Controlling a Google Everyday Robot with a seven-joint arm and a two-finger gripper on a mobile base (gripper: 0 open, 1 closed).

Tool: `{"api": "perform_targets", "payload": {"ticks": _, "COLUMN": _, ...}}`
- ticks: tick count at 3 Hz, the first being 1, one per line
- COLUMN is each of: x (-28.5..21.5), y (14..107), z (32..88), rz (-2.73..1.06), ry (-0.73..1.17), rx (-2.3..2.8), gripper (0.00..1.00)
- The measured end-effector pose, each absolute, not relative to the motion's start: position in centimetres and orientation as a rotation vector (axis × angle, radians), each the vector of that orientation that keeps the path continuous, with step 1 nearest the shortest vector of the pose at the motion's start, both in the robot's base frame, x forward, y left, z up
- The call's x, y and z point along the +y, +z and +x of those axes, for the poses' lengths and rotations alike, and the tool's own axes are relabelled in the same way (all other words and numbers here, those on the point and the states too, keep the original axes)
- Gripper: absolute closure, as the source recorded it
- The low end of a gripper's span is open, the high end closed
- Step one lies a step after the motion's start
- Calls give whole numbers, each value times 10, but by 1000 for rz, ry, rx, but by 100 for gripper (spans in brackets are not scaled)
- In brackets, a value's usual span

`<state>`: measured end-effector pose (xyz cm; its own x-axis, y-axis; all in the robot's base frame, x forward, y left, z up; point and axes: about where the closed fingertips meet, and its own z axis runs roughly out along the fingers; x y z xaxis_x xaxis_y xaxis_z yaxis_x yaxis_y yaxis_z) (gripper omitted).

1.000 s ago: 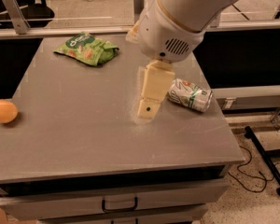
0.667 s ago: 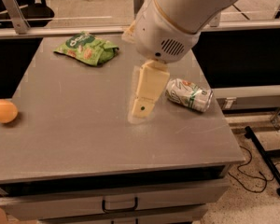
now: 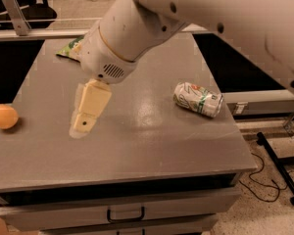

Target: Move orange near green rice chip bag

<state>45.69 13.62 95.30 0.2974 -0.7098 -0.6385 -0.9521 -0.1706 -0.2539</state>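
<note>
The orange (image 3: 3, 116) lies at the far left edge of the grey table (image 3: 152, 151). The green rice chip bag (image 3: 69, 48) lies at the table's back left; my arm hides most of it, and only a green corner shows. My gripper (image 3: 85, 124) hangs from the white arm over the left-middle of the table, to the right of the orange and in front of the bag. It holds nothing that I can see.
A white-and-green drink can (image 3: 198, 99) lies on its side at the table's right. Drawers (image 3: 125, 213) sit under the table's front edge. A metal rail (image 3: 12, 11) runs behind the table. Cables lie on the floor at the right.
My arm and gripper have swung to the left, toward the orange, and now cover most of the chip bag. The orange, bag and can have not moved.
</note>
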Motion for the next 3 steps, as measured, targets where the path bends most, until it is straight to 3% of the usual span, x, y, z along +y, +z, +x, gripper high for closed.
{"api": "perform_targets", "payload": {"ticks": 3, "x": 281, "y": 912, "z": 467, "rz": -1842, "ry": 786, "rx": 1302, "gripper": 0}}
